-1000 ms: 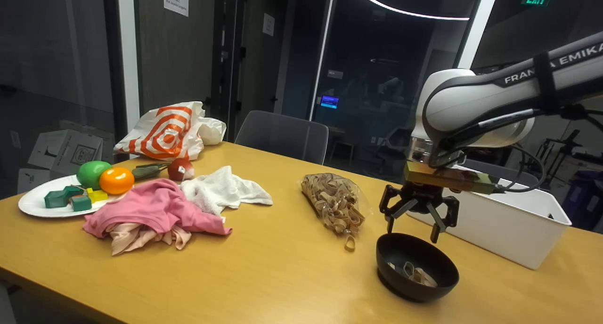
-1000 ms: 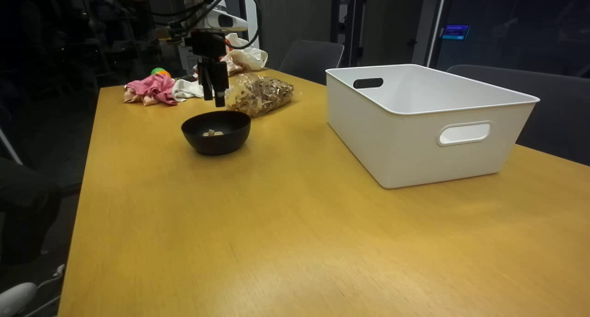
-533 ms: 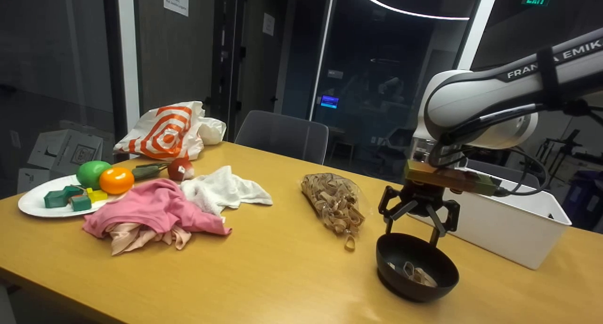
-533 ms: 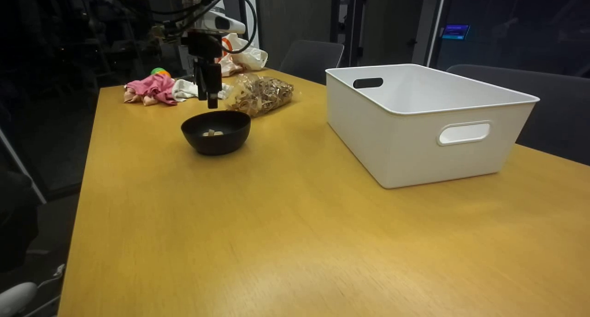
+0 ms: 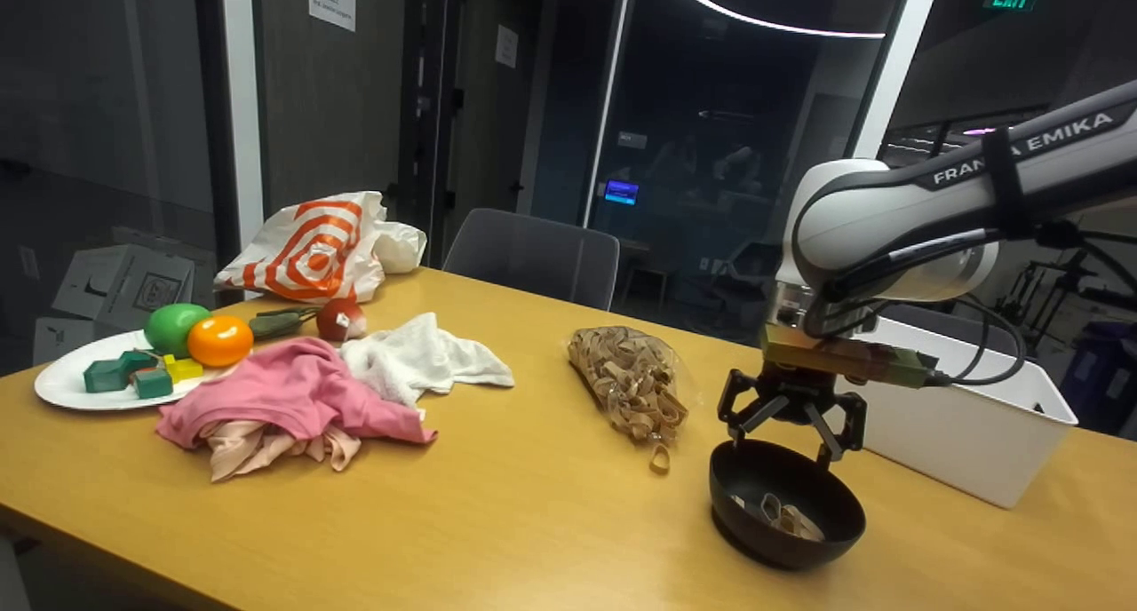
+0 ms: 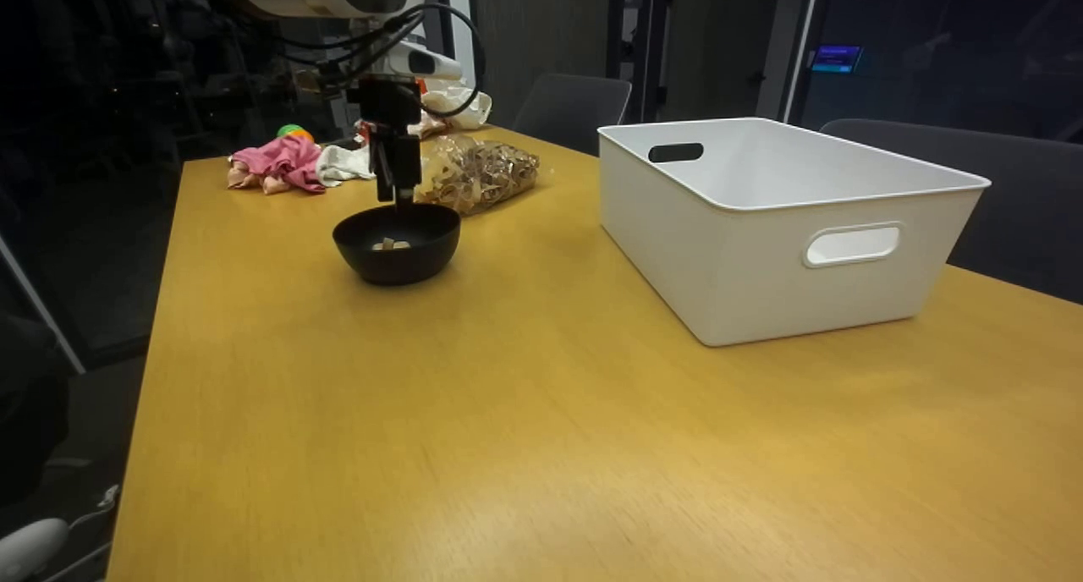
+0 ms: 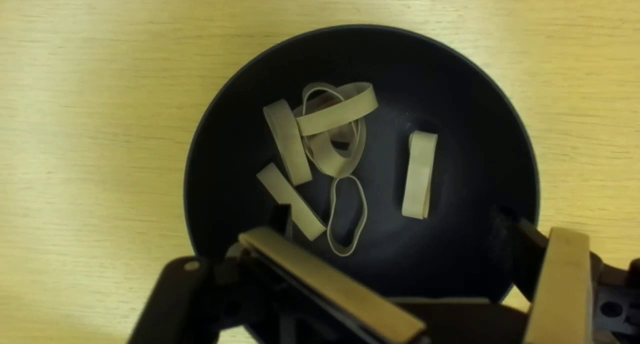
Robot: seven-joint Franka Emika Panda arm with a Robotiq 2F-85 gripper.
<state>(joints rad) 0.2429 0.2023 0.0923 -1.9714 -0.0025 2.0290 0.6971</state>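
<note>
My gripper point(image 5: 782, 451) points straight down over the far part of a black bowl point(image 5: 751, 538), its fingers spread wide with nothing between them. In an exterior view the tips of the gripper point(image 6: 401, 201) come down to about the height of the bowl's point(image 6: 398, 267) back rim; whether they touch it I cannot tell. Several tan rubber bands point(image 7: 340, 118) lie in a loose cluster at the bowl's bottom, seen in the wrist view. A folded band point(image 7: 420, 176) rests apart from them, between the two fingertips in that view but lower down.
A clear bag of tan bands point(image 5: 631, 384) lies beside the bowl, a single band point(image 5: 659, 470) at its mouth. A white bin point(image 6: 736, 265) stands nearby. Farther off are a pink cloth point(image 5: 302, 389), a white towel point(image 5: 417, 358) and a plate point(image 5: 75, 391) with toy food.
My gripper shifts a little sideways and back, then comes lower toward the bowl. Its fingers stay spread. The bowl and bands have not moved.
</note>
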